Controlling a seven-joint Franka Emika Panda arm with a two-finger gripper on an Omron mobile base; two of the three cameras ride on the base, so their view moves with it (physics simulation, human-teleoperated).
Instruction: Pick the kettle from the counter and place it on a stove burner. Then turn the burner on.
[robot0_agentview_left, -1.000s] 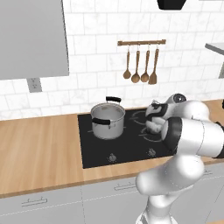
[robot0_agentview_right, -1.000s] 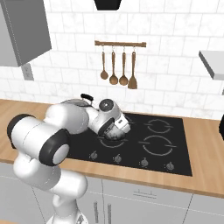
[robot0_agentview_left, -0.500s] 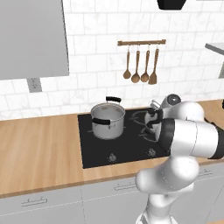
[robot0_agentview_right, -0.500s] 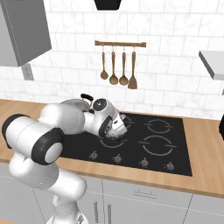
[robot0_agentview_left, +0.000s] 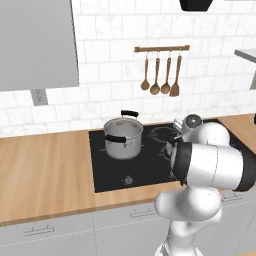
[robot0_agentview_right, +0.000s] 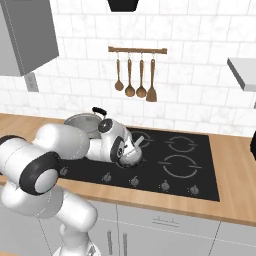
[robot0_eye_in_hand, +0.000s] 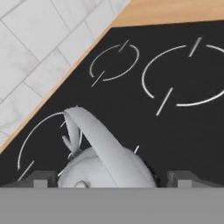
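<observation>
Kettle low in the hand view, on the cooktop; gripper fingers spread wide, either side.

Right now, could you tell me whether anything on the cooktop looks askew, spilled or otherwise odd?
Nothing stands out. The kettle sits upright on the black cooktop, its handle arching over it, with the open gripper just above. The steel pot stands level on the far-left burner, and nothing is spilled on the glass.
</observation>
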